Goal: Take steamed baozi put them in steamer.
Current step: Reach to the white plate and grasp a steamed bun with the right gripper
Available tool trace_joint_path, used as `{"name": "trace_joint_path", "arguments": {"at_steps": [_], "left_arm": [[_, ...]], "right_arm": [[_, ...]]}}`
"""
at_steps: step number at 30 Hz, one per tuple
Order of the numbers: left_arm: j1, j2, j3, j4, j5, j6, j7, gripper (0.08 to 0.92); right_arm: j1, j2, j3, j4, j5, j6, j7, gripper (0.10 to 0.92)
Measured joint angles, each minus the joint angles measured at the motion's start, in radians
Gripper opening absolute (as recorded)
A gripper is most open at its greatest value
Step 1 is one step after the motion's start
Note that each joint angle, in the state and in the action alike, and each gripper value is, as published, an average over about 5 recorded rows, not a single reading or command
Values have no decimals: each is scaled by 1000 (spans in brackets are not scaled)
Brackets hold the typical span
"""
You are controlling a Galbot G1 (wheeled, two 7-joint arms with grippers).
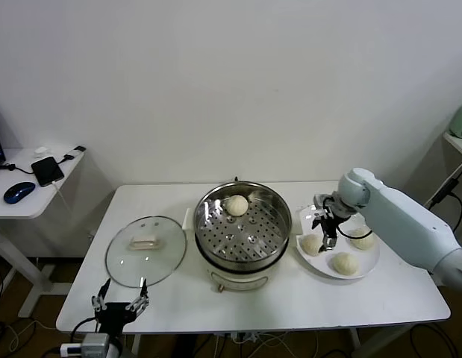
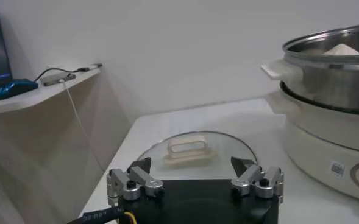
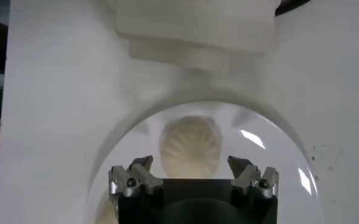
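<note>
Right gripper is hovering with fingers wide open, empty, over the plate-side baozi nearest the steamer, risking squashing or nudging neighbouring buns if descending off-centre; left gripper idling open.

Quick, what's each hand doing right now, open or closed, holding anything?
Left hand: open, holding nothing, parked by the glass lid.
Right hand: open, empty, above a baozi on the white plate.
</note>
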Motion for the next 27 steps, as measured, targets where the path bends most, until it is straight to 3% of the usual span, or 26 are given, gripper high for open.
{"name": "trace_joint_path", "arguments": {"at_steps": [23,27], "left_arm": [[-10,0,-8,17,2,2,1,823],[-10,0,-8,18,2,2,1,823]], "right_arm": [[-33,51,41,-83,-47,31,12,823],[-36,51,44,-87,-46,31,10,770]]}}
